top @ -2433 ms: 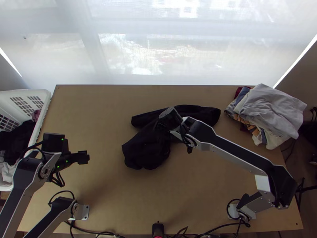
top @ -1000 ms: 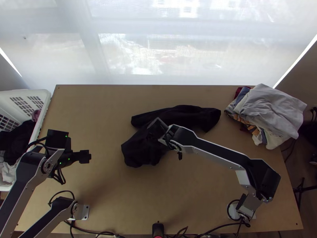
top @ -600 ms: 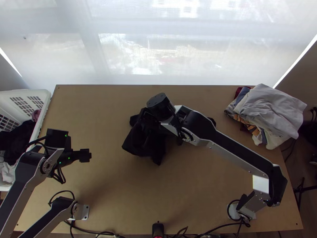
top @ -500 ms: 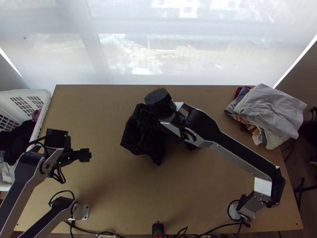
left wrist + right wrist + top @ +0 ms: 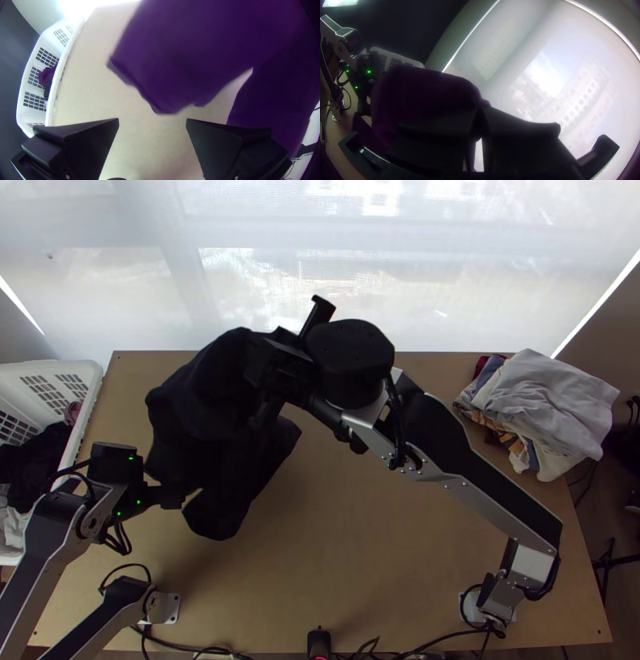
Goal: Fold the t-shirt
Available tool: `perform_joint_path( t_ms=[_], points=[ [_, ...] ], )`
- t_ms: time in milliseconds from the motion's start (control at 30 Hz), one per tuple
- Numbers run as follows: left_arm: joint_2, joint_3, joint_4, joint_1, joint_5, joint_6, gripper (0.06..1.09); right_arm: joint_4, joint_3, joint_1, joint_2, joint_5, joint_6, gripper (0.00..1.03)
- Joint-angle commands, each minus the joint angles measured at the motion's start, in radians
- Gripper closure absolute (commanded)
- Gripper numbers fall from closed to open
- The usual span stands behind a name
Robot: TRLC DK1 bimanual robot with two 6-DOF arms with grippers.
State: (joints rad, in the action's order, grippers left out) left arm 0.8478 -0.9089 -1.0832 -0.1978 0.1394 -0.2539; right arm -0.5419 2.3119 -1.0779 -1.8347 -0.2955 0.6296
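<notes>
Above the tabletop (image 5: 360,564), the right gripper (image 5: 481,111) pinches the dark t-shirt (image 5: 210,396), probably light and limp; the left gripper (image 5: 152,120), fingers wide apart, should take a hanging edge (image 5: 166,106).

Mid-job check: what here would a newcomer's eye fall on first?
The dark t-shirt, hanging in loose folds from the right pincer above the left half of the table. Then the bright window blind beyond the far edge, and the pile of clothes at the far right corner.
</notes>
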Motion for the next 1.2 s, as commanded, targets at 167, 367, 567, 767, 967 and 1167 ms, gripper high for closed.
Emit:
perform_joint_path(
  t_ms=[167,367,567,767,967,1167],
  points=[
    [0.057,0.028,0.062,-0.049,-0.003,0.007,0.11,-0.073,-0.279,0.203,0.144,-0.024,-0.088,1.00],
    [0.103,0.047,0.105,-0.060,-0.003,0.016,0.11,-0.053,-0.726,0.365,0.307,0.042,-0.123,1.00],
    [0.143,0.059,0.163,-0.060,-0.003,0.038,0.11,0.002,-1.005,0.527,0.388,0.071,-0.123,1.00],
    [0.183,0.056,0.213,-0.081,-0.004,0.036,0.11,0.054,-1.198,0.711,0.437,0.088,-0.114,1.00],
    [0.293,0.024,0.293,-0.163,-0.004,-0.001,0.11,0.079,-1.281,0.826,0.476,0.118,-0.114,1.00],
    [0.494,-0.122,0.368,-0.244,-0.003,-0.050,0.11,0.079,-1.300,0.820,0.497,0.119,-0.133,1.00]
  ],
)
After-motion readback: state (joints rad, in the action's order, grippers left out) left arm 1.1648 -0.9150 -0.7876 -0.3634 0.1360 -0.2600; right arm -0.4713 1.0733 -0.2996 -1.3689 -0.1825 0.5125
